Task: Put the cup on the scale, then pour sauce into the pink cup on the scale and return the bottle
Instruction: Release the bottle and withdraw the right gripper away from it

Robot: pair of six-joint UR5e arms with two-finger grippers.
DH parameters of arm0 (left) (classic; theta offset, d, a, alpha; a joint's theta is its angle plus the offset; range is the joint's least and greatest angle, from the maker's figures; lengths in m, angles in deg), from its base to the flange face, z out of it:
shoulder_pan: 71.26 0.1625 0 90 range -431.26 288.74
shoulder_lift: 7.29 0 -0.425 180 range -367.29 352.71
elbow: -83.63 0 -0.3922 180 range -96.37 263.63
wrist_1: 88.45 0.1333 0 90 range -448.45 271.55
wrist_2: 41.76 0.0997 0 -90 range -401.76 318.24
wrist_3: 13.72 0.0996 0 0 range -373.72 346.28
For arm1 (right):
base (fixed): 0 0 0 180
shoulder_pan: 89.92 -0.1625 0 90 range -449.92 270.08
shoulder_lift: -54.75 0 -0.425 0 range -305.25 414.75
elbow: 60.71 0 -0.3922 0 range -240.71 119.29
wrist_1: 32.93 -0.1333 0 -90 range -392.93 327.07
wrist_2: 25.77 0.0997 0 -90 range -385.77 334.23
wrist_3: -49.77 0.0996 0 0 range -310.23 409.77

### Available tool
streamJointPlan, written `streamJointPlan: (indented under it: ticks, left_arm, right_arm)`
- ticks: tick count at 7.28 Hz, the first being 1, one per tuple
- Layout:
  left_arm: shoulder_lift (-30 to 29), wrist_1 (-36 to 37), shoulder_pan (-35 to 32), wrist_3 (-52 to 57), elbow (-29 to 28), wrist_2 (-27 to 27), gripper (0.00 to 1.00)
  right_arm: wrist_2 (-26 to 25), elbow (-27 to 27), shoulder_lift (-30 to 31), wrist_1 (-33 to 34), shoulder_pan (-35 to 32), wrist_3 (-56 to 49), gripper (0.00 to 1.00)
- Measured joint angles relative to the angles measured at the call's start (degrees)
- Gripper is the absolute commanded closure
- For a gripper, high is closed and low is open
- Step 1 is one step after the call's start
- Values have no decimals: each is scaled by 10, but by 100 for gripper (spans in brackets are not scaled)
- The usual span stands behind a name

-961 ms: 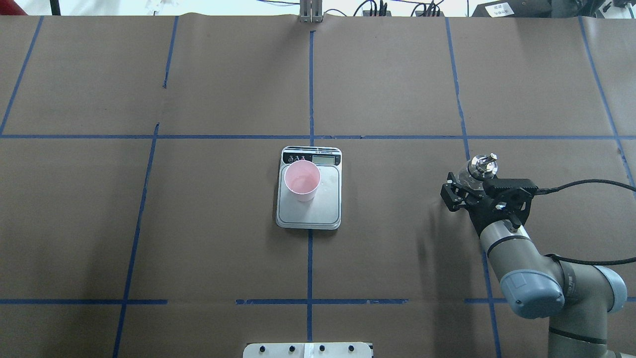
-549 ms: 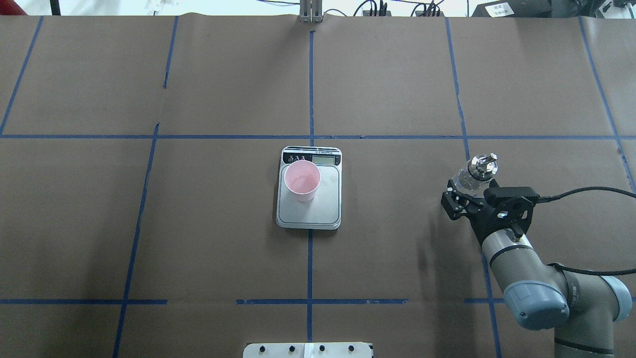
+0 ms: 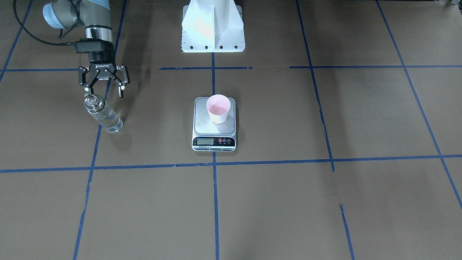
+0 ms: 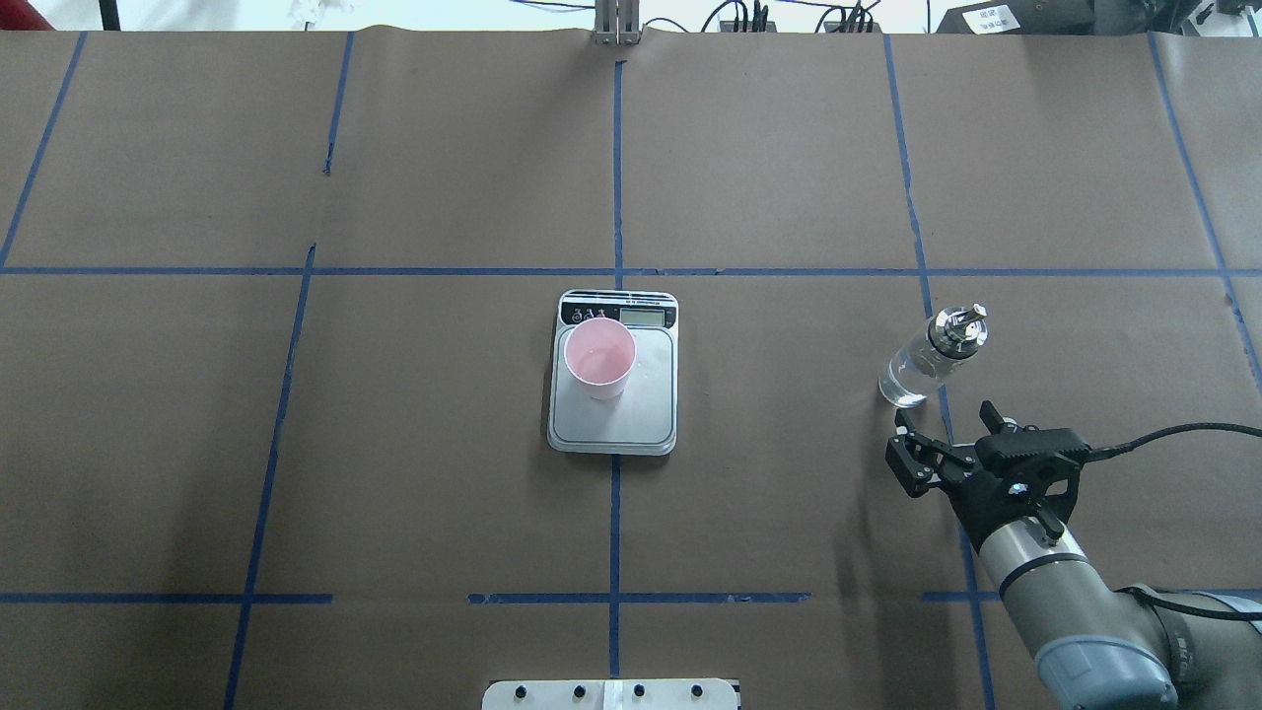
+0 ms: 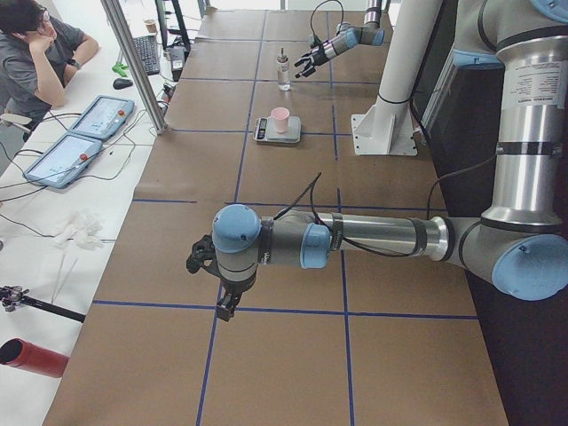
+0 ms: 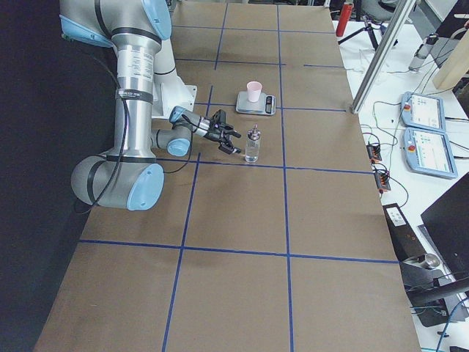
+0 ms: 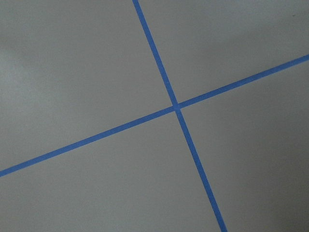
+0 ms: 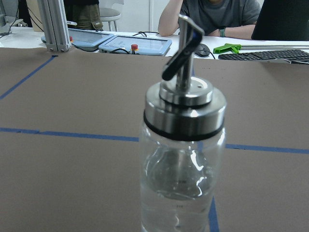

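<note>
Brown-papered desk [image 4: 394, 444], blue tape grid [image 4: 616, 177]. Cup [image 4: 599, 357] on scale [image 4: 613, 419], centre. Bottle [image 4: 922, 360] upright at right; right hand [image 4: 943, 419] released, just beside it. Left hand [image 5: 222, 297] over desk: open, empty. Seated person [image 5: 35, 53], tablets [image 5: 84, 133] beyond.

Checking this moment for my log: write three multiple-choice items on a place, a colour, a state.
1. Where is the cup relative to the scale? A beside it; B on its plate; C under it.
2. The tape lines are: A red; B blue; C yellow.
3. The right claw by the bottle is: A shut on it; B shut on the cup; C open, apart from it.
B: the cup stands upright on the plate. B: every line shows blue. C: it is spread wide, clear of the bottle.
</note>
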Motion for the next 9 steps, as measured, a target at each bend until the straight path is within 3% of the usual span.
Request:
streamJointPlan:
  ticks: [2, 5, 7, 9]
  left_arm:
    - [0, 0, 0, 0, 0, 0, 0]
    - [0, 0, 0, 0, 0, 0, 0]
    - [0, 0, 0, 0, 2, 0, 0]
    - [0, 0, 0, 0, 3, -1, 0]
  right_arm:
    - [-3, -8, 23, 0, 17, 8, 0]
    - [40, -24, 64, 0, -4, -34, 0]
    - [101, -12, 80, -39, -67, -105, 0]
    - [204, 17, 95, -121, -158, -194, 0]
